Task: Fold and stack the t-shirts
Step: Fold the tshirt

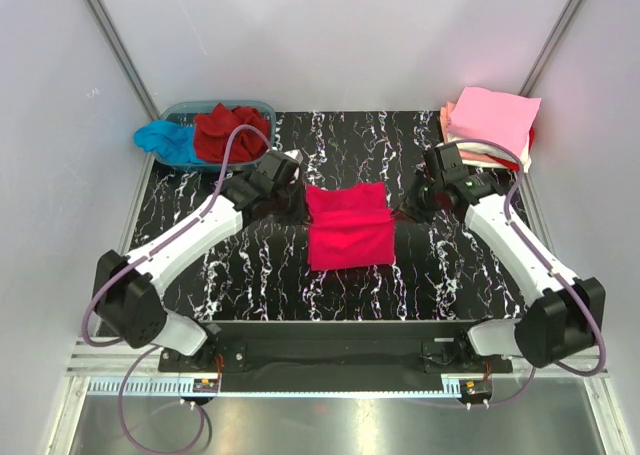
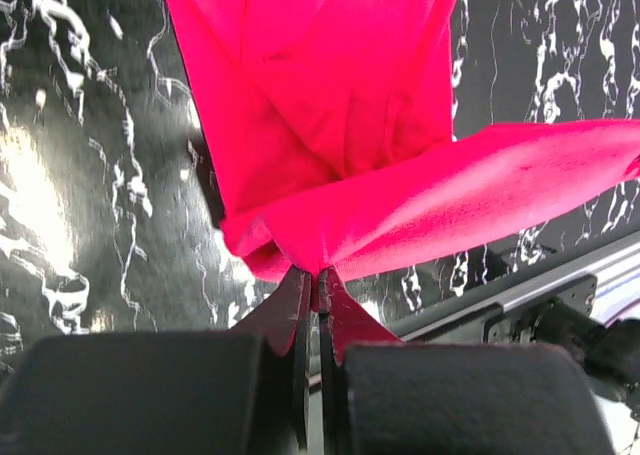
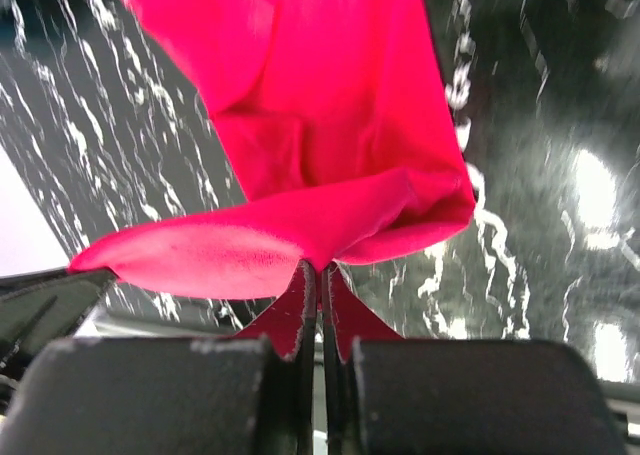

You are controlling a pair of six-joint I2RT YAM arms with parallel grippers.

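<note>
A bright pinkish-red t-shirt, partly folded into a rough rectangle, lies in the middle of the black marbled table. My left gripper is shut on its near left corner; in the left wrist view the cloth bunches at the closed tips. My right gripper is shut on its near right corner, shown in the right wrist view with cloth lifted off the table. A folded pale pink t-shirt tops a stack at the back right.
A clear blue-tinted tub at the back left holds a dark red t-shirt; a turquoise t-shirt hangs over its left side. A metal rail runs along the near edge. White walls enclose the table.
</note>
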